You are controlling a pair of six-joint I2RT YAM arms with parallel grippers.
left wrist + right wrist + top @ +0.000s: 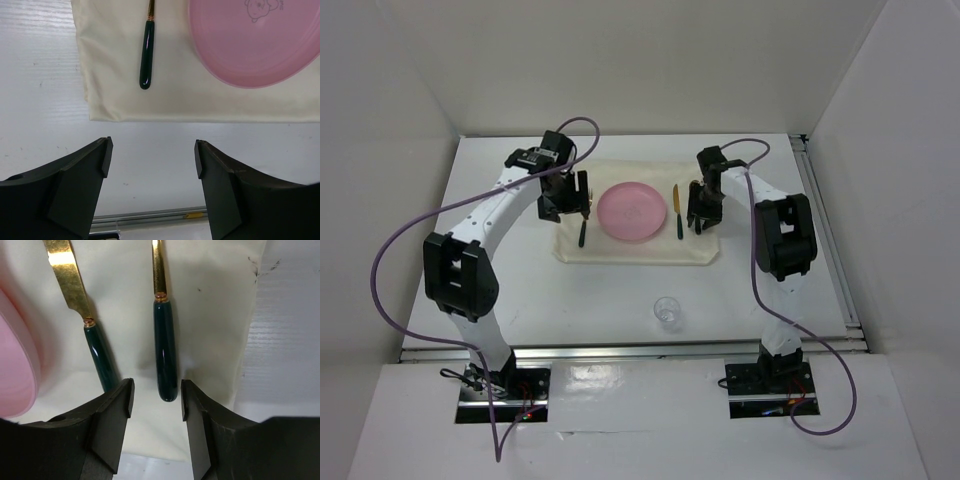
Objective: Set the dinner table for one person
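Observation:
On the white dinner table lies a cream cloth with a pink plate in its middle. A green-handled utensil lies left of the plate. A gold-bladed knife and a second green-handled utensil lie right of it. My left gripper is open and empty high over the left part of the cloth. My right gripper is open, low over the cloth, its tips either side of the second utensil's handle end, with gaps on both sides.
A small clear glass cup stands on the table near of the cloth, between the two arms. White walls enclose the table on the left, back and right. A metal rail runs along the near edge.

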